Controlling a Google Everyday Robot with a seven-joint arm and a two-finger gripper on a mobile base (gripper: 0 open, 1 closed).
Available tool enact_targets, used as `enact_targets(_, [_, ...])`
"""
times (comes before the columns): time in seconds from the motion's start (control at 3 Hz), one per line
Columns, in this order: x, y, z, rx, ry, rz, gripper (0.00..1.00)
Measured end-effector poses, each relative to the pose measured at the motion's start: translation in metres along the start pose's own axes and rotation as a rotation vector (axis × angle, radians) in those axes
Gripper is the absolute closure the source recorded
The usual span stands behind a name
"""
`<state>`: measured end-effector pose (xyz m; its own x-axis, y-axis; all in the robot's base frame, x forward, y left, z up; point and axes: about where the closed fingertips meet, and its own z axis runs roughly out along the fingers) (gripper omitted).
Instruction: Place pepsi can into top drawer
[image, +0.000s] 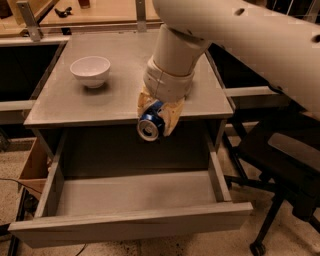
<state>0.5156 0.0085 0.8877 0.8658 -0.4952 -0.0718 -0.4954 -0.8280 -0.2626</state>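
The pepsi can (150, 125), blue with a silver end facing me, lies sideways in my gripper (156, 116). The gripper is shut on it, tan fingers (171, 116) on either side. It hangs at the front edge of the grey cabinet top (75, 105), above the back of the open top drawer (135, 195). The drawer is pulled far out and its grey floor shows nothing in it. My white arm covers the right part of the cabinet top, and the green-and-silver can is hidden behind it.
A white bowl (90, 70) stands on the cabinet top at the left. A black chair (285, 165) is close to the drawer's right side. A cardboard box (35, 165) sits low at the left. A wooden table (100, 12) is behind.
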Motion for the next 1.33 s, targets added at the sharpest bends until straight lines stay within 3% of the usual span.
enact_targets(0.33, [-0.007,0.024,0.033,0.016,-0.097,0.111,1.0])
enact_targets(1.33, [0.017,0.032,0.087,0.134,-0.19,0.264,1.0])
